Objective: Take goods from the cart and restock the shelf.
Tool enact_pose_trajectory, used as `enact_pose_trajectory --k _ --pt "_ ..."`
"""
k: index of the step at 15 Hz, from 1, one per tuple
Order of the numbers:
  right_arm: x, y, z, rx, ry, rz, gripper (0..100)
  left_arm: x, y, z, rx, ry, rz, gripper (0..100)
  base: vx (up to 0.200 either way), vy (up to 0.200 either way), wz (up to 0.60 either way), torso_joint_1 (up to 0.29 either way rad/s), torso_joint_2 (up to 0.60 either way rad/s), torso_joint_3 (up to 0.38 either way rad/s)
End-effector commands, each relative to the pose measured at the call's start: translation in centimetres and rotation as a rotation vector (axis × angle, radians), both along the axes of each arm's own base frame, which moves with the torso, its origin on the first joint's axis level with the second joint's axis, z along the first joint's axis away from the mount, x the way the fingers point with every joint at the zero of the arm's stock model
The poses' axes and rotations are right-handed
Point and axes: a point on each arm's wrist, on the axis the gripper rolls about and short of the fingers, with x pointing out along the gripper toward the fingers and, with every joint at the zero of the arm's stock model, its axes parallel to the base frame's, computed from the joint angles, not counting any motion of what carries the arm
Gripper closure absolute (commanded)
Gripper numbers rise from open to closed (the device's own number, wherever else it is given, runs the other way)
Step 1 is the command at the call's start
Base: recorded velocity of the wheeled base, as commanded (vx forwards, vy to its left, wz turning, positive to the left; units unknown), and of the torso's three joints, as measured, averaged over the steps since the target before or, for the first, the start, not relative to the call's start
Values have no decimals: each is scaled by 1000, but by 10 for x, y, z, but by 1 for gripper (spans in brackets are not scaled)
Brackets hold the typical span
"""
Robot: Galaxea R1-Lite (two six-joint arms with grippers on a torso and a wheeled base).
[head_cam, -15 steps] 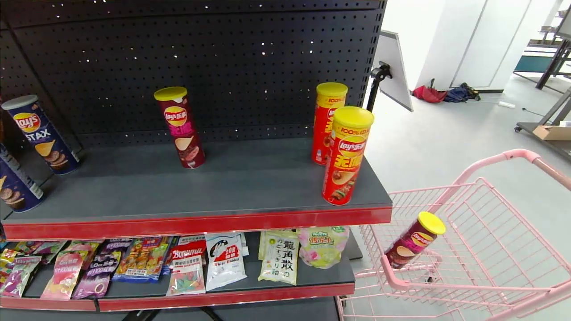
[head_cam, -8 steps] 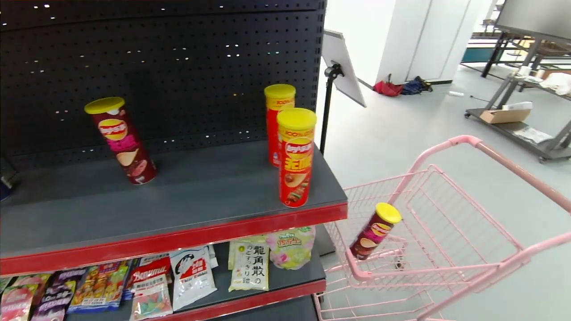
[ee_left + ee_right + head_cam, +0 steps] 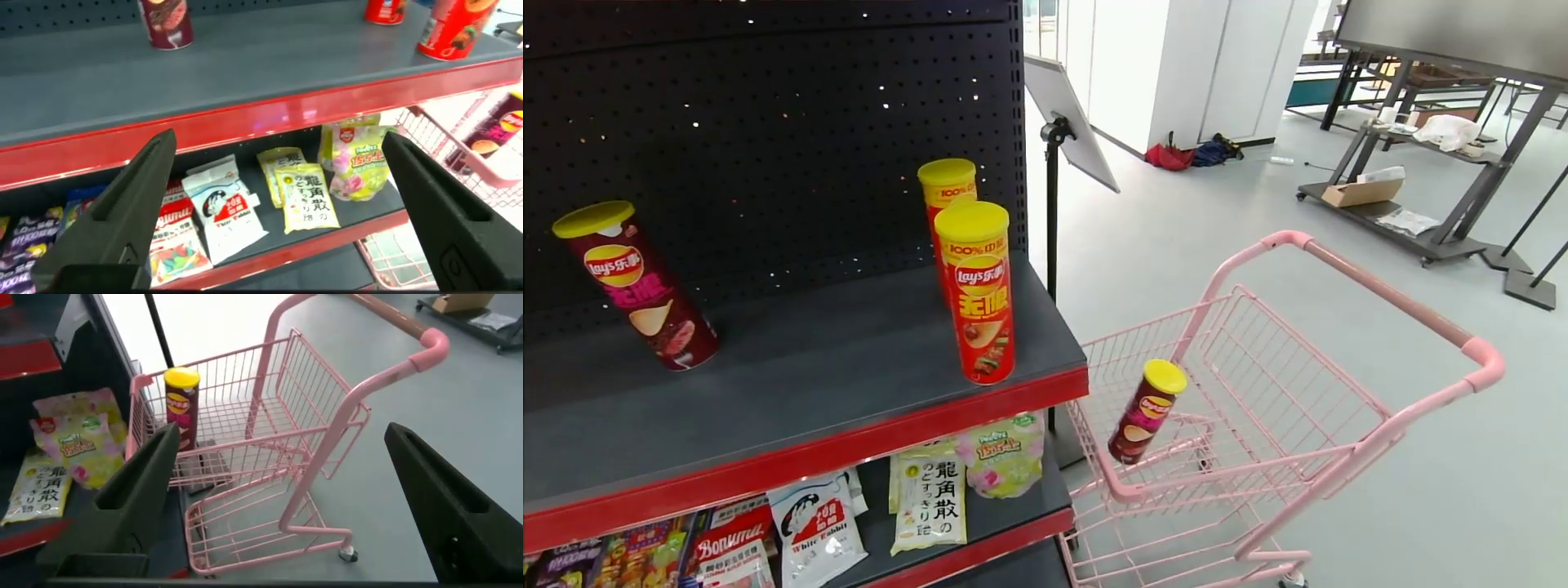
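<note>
A pink wire cart (image 3: 1339,278) stands to the right of the black shelf (image 3: 849,384). Inside it a maroon chip can (image 3: 1147,411) with a yellow lid leans against the corner nearest the shelf. Two red cans (image 3: 978,294) stand one behind the other at the upper board's right end, and another maroon can (image 3: 637,290) stands further left. My left gripper (image 3: 279,140) is open in front of the shelf's red edge, holding nothing. My right gripper (image 3: 282,433) is open short of the cart (image 3: 327,433), facing it, apart from the maroon can (image 3: 181,404).
Snack bags (image 3: 923,498) lie on the lower board. A stand with a tilted white board (image 3: 1070,122) rises just behind the shelf's right end. A metal rack (image 3: 1413,188) stands far right. Grey floor lies open around the cart.
The head camera has swung right, so shelf and cart sit further left in the picture. The cans and the cart themselves have not moved.
</note>
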Motion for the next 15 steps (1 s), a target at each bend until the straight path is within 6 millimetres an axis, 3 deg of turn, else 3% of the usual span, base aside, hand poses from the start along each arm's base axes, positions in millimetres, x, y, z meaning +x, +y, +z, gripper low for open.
enact_pose_trajectory --k 1,15 --pt "0 0 0 0 0 1 0 0 0 0 0 1 0 0 0 0 0 -119 310 168" --pt "0 0 0 0 0 0 0 0 0 0 0 1 0 0 0 0 0 -149 387 233"
